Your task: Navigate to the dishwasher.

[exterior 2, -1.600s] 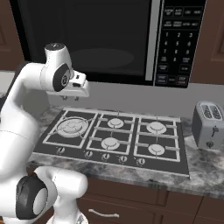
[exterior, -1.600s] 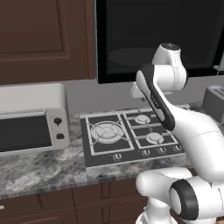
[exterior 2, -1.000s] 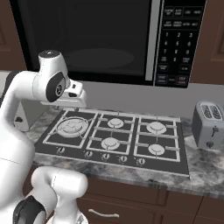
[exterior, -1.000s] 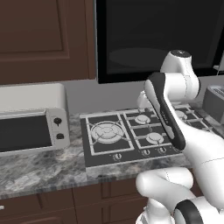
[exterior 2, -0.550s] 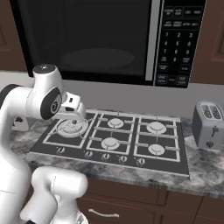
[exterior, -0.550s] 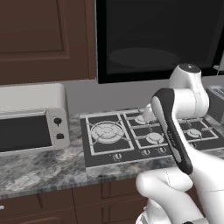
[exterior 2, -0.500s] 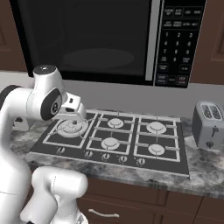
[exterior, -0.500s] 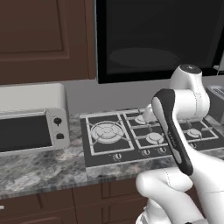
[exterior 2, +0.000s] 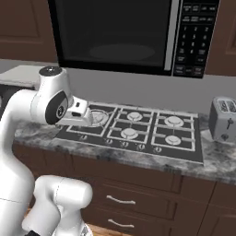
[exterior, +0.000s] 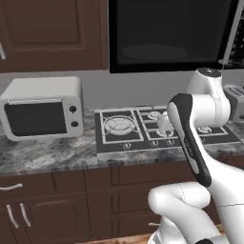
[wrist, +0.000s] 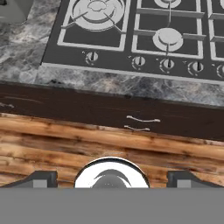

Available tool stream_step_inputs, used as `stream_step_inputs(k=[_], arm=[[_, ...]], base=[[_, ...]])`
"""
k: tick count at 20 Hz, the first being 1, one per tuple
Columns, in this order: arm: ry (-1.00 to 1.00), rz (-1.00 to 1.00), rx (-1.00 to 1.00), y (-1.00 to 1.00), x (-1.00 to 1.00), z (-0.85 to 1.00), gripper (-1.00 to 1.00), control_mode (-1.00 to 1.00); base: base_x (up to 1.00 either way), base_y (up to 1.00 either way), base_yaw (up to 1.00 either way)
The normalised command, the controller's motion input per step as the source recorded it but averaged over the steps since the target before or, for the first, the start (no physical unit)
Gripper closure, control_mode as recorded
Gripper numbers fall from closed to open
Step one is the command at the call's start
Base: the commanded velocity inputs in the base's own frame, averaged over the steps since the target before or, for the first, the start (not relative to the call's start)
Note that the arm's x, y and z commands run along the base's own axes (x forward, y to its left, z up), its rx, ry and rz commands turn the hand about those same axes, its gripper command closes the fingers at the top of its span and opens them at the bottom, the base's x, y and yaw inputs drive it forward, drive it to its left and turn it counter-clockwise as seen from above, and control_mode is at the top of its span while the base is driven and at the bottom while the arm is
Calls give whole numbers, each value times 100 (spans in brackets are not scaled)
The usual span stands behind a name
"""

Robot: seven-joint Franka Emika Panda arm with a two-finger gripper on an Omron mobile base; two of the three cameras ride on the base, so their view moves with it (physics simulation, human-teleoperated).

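Both base views have shifted, so the base has moved; the drive looks barely begun. It now faces the cooktop point(exterior 2: 182, 153), and the dishwasher (whereabouts I cannot tell) remains to be reached. The end effector point(wrist: 112, 180) is wide open, holding nothing.

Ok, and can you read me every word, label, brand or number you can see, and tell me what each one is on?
Nothing I can quote with certainty.
Microwave keypad: rows of small pale characters, too blurred to read.
Robot arm: small lettering along its dark joint cover, too small to read.
Toaster oven: no readable text.
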Motion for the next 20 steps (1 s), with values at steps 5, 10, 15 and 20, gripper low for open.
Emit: stream_step_inputs(k=[5, 10, 15, 20], arm=[[0, 0, 0, 0, 0, 0, -100, 100], [0, 0, 0, 0, 0, 0, -100, 100], [0, 0, 0, 0, 0, 0, -100, 100], [0, 0, 0, 0, 0, 0, -100, 100]], base=[[-74, 0, 34], [-44, 0, 36], [-3, 0, 39], [0, 6, 35]])
